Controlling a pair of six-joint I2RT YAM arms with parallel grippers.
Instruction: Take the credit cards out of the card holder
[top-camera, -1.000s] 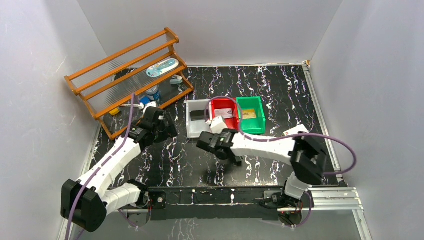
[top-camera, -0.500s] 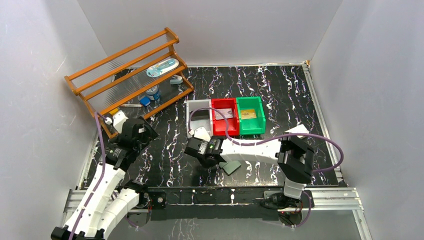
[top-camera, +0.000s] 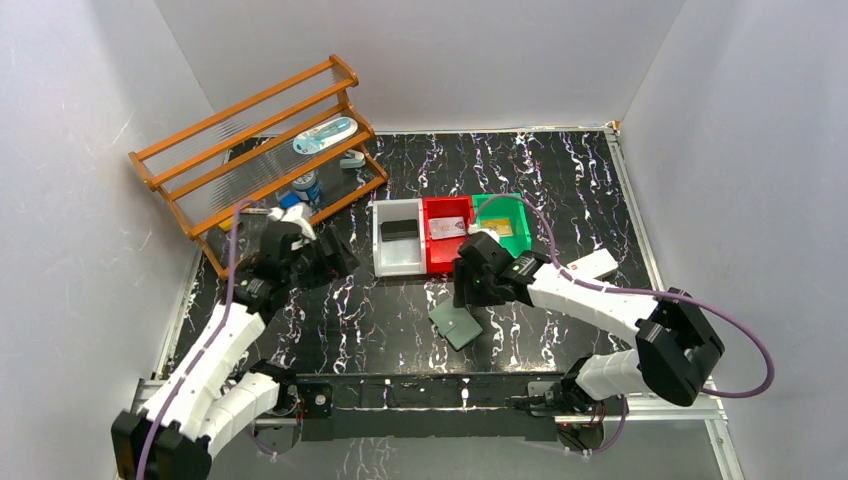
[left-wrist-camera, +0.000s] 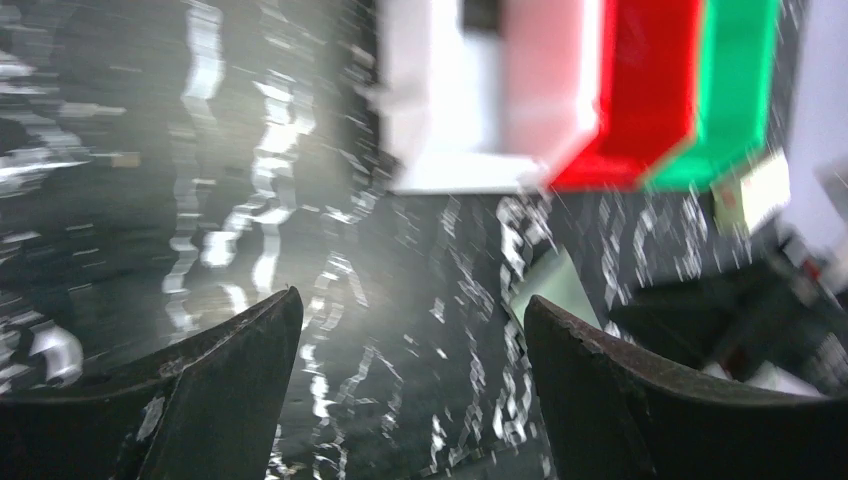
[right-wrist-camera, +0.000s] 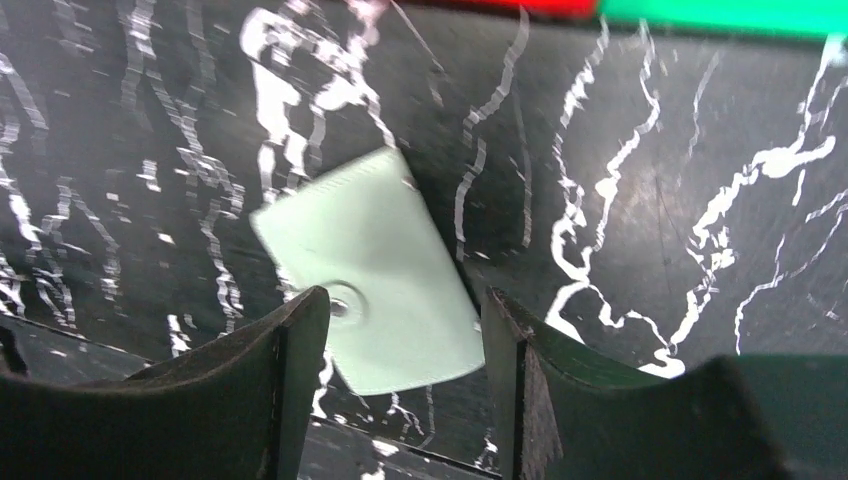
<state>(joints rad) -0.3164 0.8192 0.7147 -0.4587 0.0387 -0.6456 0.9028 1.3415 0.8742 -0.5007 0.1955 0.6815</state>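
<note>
The right arm has turned and come down a little since a moment ago, and the right gripper now hangs just in front of the red bin. Its jaws stand apart with nothing between them. The left arm has risen a little by the foot of the rack. The left gripper is spread wide and empty, just left of the white bin.

The holder lies folded shut and flat on the table, on the near side of the bins. It sits just below the right gripper. From the right wrist it looks skewed, with a small round stud near one edge.

The cards are out. A dark card is in the white bin, a pale card in the red bin, and a gold card in the green bin. A white box lies beside the right forearm.
</note>
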